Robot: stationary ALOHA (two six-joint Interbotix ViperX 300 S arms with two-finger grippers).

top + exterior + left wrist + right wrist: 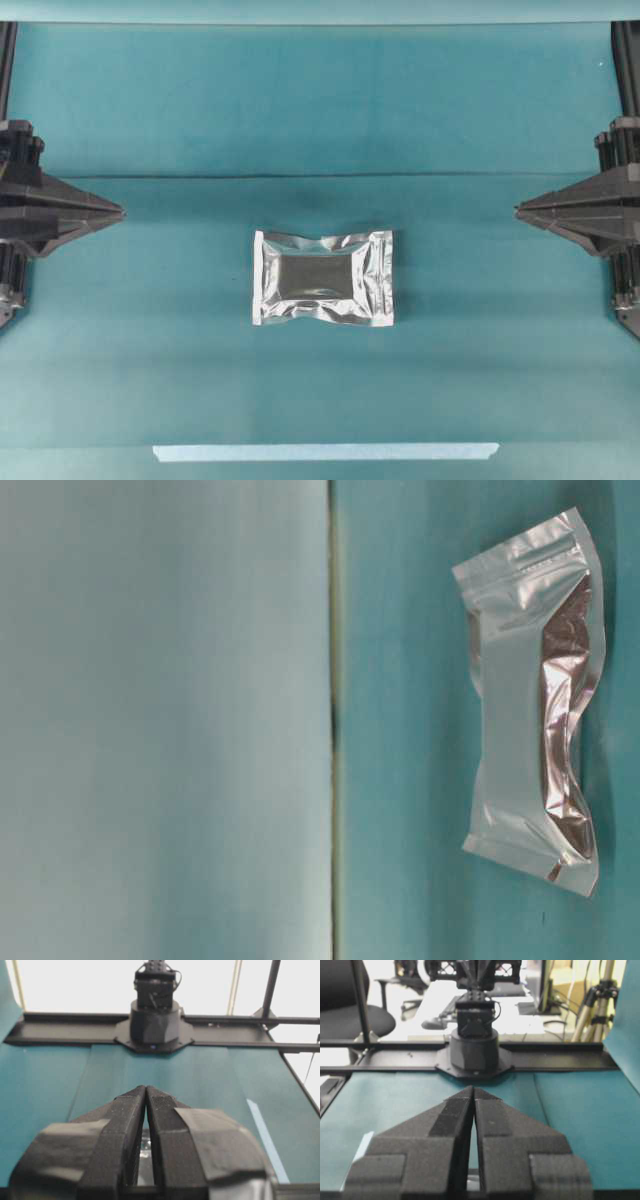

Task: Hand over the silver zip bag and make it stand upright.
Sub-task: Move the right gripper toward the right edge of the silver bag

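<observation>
Silver zip bag [323, 277]: a rectangular foil pouch lying flat in the middle of the worktop [300, 120], well apart from both arms; crinkled, mirror-bright sealed edges frame a darker, bulging centre (the table-level view shows its zip strip at one end).
Worktop: covered in smooth, matte teal sheeting with a faint seam running across.
Left gripper [120, 212]: black, wedge-shaped, fingers [127, 1125] pressed nearly together, holding nothing; the pads look coarse and foam-like, wrapped further back in dark tape.
Right gripper [519, 211]: same tapered shape, fingers [492, 1120] closed with only a slit between, empty.
Tape strip [325, 452]: pale blue, long, flat, near the worktop's front edge.
</observation>
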